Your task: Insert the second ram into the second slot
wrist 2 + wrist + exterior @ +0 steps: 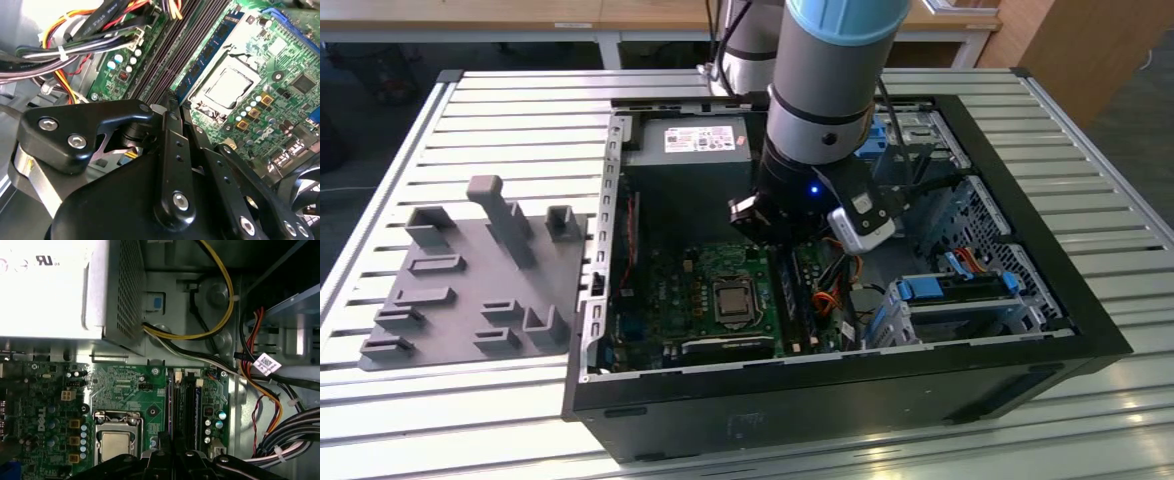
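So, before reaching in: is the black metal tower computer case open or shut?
Open: the black metal tower computer case lies without its side cover, the green motherboard showing inside.

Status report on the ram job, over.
Gripper low over the memory slots. Dark-blue ram stick upright in the slot beside the processor socket, seating unclear. Cable bundle off to the slots' side.

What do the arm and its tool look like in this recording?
The arm is a silver-grey tube with a light-blue joint cap and a black wrist section carrying a small blue light and a silvery box. The tool is matte black linkage plates with silver screw heads.
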